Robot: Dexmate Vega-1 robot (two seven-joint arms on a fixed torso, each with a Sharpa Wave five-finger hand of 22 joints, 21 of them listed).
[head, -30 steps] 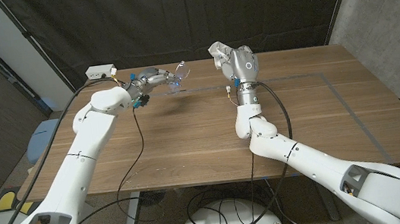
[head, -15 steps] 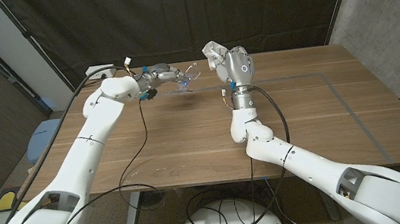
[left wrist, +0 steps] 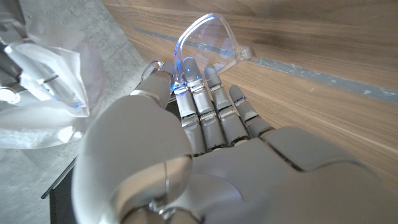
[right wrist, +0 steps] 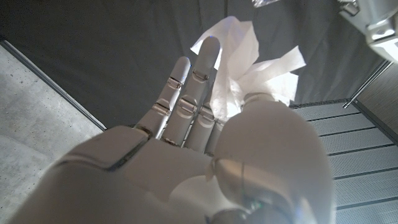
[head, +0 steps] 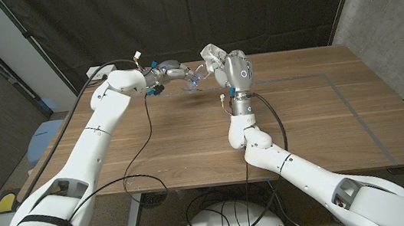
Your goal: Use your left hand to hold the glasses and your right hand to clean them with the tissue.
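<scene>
We see the left hand (head: 170, 72) gripping the clear glasses (head: 196, 77) in the air above the tabletop's (head: 190, 138) far edge — left of its middle. Just beside them, the right hand (head: 228, 65) clutches the white tissue (head: 212, 54).

place: robot lab | evidence: wooden bench (head: 190, 141) with taped outline, black curtain (head: 197, 13) as backdrop, bare concrete wall (head: 393, 4), loose cables (head: 141, 147), power strip (head: 101, 71) at bench's far edge
</scene>
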